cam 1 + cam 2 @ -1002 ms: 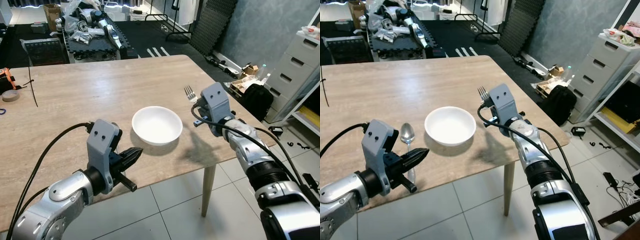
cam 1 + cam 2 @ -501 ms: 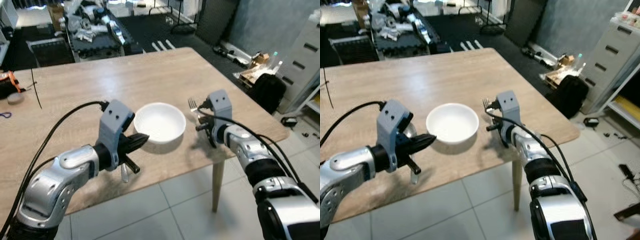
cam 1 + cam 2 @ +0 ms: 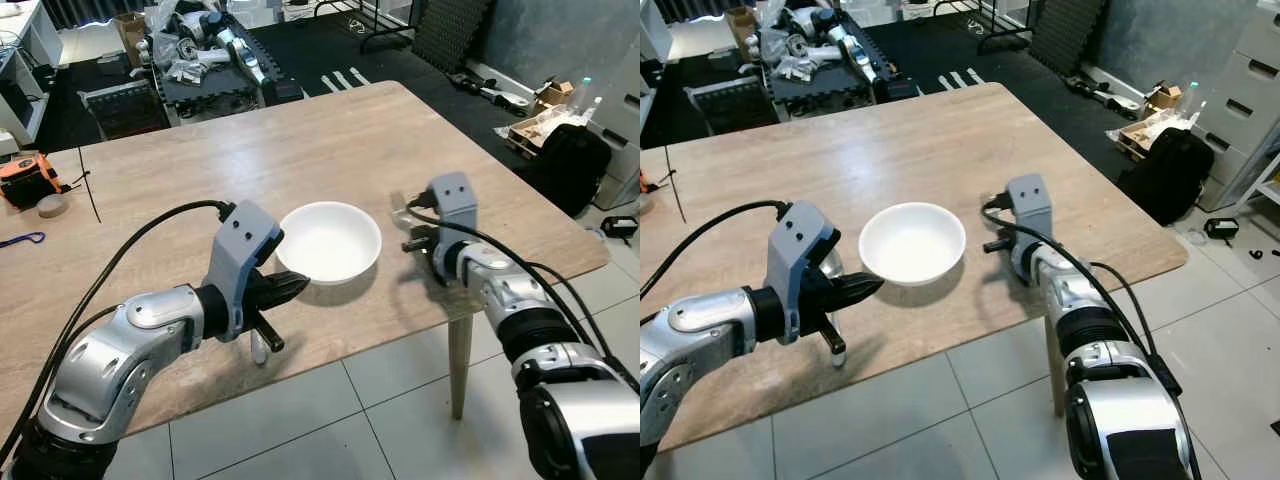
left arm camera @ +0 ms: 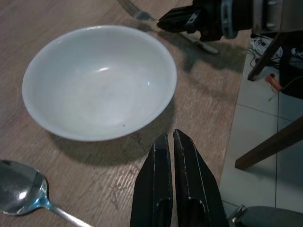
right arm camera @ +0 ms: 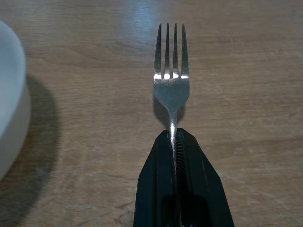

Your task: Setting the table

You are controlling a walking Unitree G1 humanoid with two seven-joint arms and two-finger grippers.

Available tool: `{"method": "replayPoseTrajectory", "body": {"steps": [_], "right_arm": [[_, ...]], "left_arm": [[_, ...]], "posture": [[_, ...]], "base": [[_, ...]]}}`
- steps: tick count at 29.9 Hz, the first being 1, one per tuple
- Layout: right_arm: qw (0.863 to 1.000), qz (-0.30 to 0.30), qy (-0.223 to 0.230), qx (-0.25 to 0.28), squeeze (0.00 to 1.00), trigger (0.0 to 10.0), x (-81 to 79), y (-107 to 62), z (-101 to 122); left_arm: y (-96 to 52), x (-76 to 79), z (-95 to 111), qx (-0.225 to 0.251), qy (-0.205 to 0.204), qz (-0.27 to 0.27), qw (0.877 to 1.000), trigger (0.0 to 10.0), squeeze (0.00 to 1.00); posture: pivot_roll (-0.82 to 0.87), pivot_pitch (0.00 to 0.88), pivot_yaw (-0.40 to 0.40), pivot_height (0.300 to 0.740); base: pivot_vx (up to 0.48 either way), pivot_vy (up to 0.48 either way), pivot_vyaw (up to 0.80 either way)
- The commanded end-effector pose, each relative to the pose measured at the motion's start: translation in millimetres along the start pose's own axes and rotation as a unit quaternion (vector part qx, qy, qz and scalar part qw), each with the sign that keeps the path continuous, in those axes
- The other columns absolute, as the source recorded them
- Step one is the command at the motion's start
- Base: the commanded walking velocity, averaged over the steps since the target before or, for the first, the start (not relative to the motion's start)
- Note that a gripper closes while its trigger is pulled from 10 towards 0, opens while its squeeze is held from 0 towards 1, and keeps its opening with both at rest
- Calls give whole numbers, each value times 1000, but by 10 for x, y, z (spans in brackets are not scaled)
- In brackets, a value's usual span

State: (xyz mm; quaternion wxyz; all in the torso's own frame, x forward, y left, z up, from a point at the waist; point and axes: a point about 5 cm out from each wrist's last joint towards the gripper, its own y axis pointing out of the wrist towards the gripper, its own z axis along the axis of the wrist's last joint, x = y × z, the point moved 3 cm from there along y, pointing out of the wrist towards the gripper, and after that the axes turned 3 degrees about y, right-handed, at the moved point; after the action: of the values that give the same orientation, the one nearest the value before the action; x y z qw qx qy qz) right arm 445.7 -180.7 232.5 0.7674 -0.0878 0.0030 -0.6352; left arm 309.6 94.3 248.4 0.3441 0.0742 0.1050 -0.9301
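A white bowl (image 3: 330, 240) stands on the wooden table (image 3: 200, 160) near its front edge. Left of the bowl lies a metal spoon (image 4: 19, 189), its handle pointing at the table's front edge. My left gripper (image 3: 298, 288) is shut and holds nothing, with its tips just short of the bowl's near left rim. My right gripper (image 5: 173, 137) is shut on the handle of a fork (image 5: 171, 80). It holds the fork low over the table just right of the bowl, tines pointing away from me. Whether the fork touches the wood cannot be made out.
An orange tape measure (image 3: 25, 170), a tape roll (image 3: 48, 205) and a thin black cable (image 3: 90, 190) lie at the table's far left. A black bag (image 3: 575, 165) sits on the floor to the right. Cluttered gear (image 3: 200, 40) lies beyond the table.
The camera has shifted. My right gripper has brought the fork down from a raised pose to just above the table beside the bowl. My left gripper has come closer to the bowl's rim.
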Motion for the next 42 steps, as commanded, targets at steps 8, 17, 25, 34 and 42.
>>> {"method": "replayPoseTrajectory", "body": {"steps": [8,17,25,34,42], "right_arm": [[999,-25,9,-33,0,10000,157,-33,-118],[998,-9,47,-27,1000,10000,89,-19,-109],[983,-22,166,71,0,10000,254,-92,298],[963,-110,163,186,0,10000,610,-452,566],[960,-151,124,199,0,10000,679,-638,471]], "left_arm": [[23,40,-37,-4,0,-14,1000,10000,0],[38,27,-44,-3,1,-12,1000,10000,0],[63,46,-37,5,-1,-7,1000,10000,0],[187,-150,99,44,-32,78,995,10000,0],[371,-364,207,48,-6,133,990,10000,0]], "posture": [[105,175,200,740],[103,174,195,740],[98,166,186,740],[80,180,226,740],[48,175,250,740]], "base": [[0,0,0],[0,0,0],[0,0,0],[0,0,0],[0,0,0]]}}
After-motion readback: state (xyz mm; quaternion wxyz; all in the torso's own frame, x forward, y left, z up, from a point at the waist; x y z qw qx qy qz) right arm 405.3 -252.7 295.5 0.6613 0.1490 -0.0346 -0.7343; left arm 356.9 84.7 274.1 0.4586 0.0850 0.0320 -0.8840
